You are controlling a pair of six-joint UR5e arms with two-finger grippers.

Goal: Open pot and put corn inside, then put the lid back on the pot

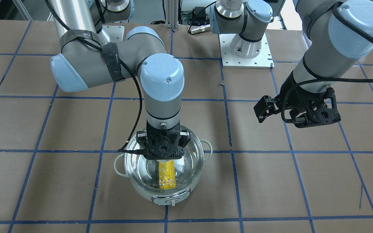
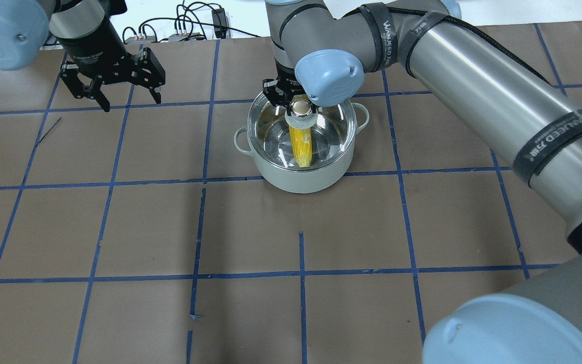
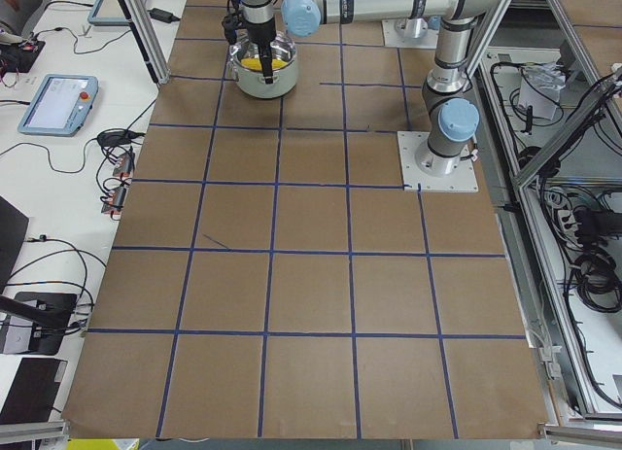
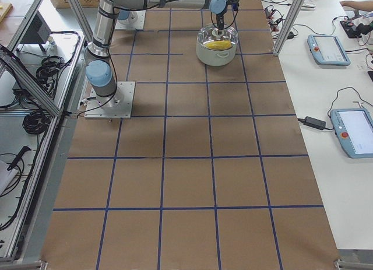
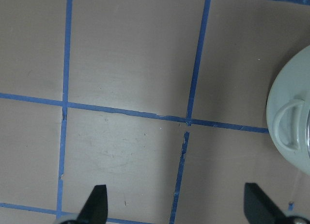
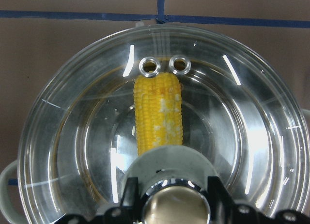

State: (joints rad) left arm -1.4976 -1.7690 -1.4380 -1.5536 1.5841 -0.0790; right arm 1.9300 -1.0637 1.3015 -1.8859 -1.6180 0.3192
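Observation:
The pale mint-white pot stands on the brown table, and also shows in the overhead view. The yellow corn lies inside it on the steel bottom, also seen from overhead. The clear glass lid sits over the pot's rim, its two vent rings above the corn's end. My right gripper comes straight down on the lid's middle, and its fingers flank the knob, shut on it. My left gripper is open and empty above the table, to the pot's left.
The table is brown paper marked by blue tape lines. The right arm's long link reaches across the table's right half to the pot. The left wrist view shows the pot's side handle at its right edge. The arm base plates stand behind.

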